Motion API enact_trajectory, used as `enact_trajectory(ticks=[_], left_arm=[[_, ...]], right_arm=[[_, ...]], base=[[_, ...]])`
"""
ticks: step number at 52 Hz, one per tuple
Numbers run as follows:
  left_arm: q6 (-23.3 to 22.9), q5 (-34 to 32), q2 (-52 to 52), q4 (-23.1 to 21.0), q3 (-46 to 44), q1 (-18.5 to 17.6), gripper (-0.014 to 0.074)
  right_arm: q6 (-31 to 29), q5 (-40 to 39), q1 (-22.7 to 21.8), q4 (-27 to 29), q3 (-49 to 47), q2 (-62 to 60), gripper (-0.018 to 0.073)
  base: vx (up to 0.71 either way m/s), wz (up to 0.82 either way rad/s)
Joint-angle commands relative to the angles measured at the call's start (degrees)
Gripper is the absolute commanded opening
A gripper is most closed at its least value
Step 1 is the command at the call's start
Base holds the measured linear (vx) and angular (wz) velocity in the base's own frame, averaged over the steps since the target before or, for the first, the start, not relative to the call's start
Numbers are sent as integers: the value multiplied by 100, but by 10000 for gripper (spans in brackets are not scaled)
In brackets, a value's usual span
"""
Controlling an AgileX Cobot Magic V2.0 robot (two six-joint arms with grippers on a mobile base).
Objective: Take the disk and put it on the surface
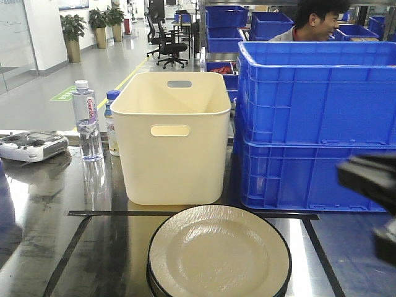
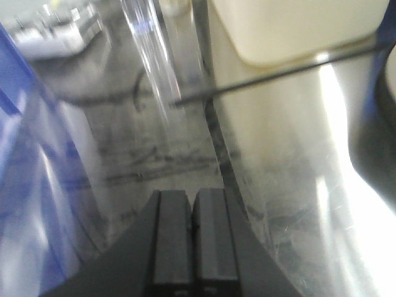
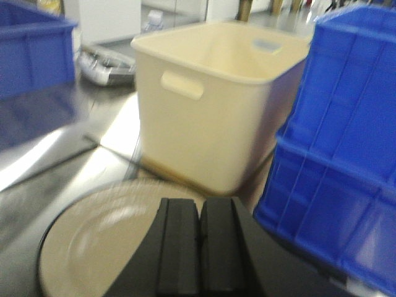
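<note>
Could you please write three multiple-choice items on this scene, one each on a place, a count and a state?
1. Where does the plate lie?
A. inside the cream bin
B. on the glossy tabletop, in front of the cream bin
C. on top of the blue crates

2. How many blue crates are stacked beside the cream bin?
A. two
B. four
C. none

3. How is the right claw?
A. wide open
B. shut, holding nothing
C. shut on a bottle

Answers: 1 B, it rests on the tabletop inside the tape lines; 2 A, one crate sits on another; 3 B, its fingers meet with nothing between.
</note>
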Motion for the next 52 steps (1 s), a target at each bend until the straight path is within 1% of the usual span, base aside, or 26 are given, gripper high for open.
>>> enact_trajectory(ticks=[1,3,6,10,12,14,17,21,30,52], left_arm=[[20,-589,-1015,64,373,5,-2],[20,-554,-1513,53,624,5,-2],[20,-475,-2138,-12,924,5,-2],[20,-427,-2911,-129,1311,5,-2],[20,-427,-3186,-143,1467,5,-2],[20,-448,-3348,-143,1577,5,-2],[20,-491,-3507,-143,1730,5,-2],[14,-518,-3493,-143,1834,5,-2],[14,-417,-3487,-130,1882,5,-2],[14,-423,-3487,-130,1882,5,-2]], right_arm=[[799,-175,-11,-812,96,-543,-9],[905,-482,-11,-946,406,-861,-9],[932,-1040,-11,-985,937,-1288,-9],[932,-2000,-11,-837,1717,-1842,-9],[932,-2339,-11,-724,2082,-2044,-9],[927,-2755,-11,-603,2416,-2194,-9],[927,-3197,-11,-588,2681,-2299,-9],[932,-3626,-11,-579,2898,-2303,-9],[932,-3698,-11,-579,2934,-2290,-9],[932,-3700,-11,-579,2934,-2290,-9]], base=[[0,0],[0,0],[0,0],[0,0],[0,0],[0,0],[0,0],[0,0],[0,0],[0,0]])
